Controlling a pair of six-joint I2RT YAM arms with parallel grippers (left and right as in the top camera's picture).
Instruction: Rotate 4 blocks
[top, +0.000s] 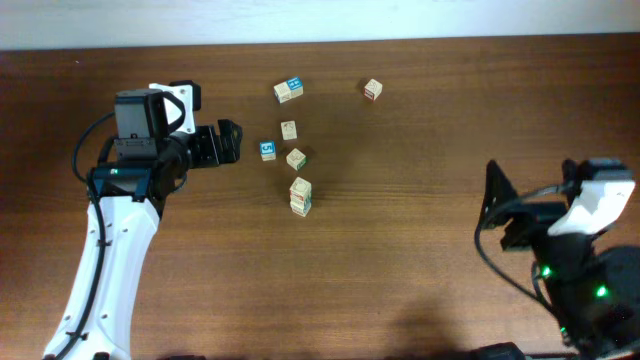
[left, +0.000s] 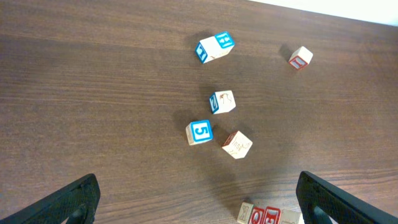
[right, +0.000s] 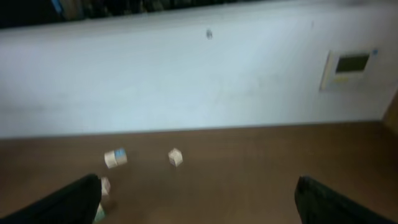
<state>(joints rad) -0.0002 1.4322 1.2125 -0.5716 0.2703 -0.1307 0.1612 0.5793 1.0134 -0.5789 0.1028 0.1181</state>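
Observation:
Small light-wood cubes lie scattered at the table's middle back. One red-marked block (top: 372, 90) (left: 300, 57) sits apart at the far right. Two red-lettered blocks (top: 301, 195) (left: 267, 216), one showing a "Q", are stacked nearest the front. A pale block (top: 296, 158) (left: 237, 144) and another pale one (top: 288, 130) (left: 222, 102) sit behind them. My left gripper (top: 232, 142) (left: 202, 205) hangs open just left of the cluster, holding nothing. My right gripper (top: 497, 205) (right: 199, 199) is open and empty, far to the right.
Two blue-faced cubes lie among the blocks: one with a "5" (top: 267, 150) (left: 199, 132) and one at the back (top: 289, 90) (left: 214, 48) (right: 115, 158). A white wall (right: 199, 74) rises beyond the table's far edge.

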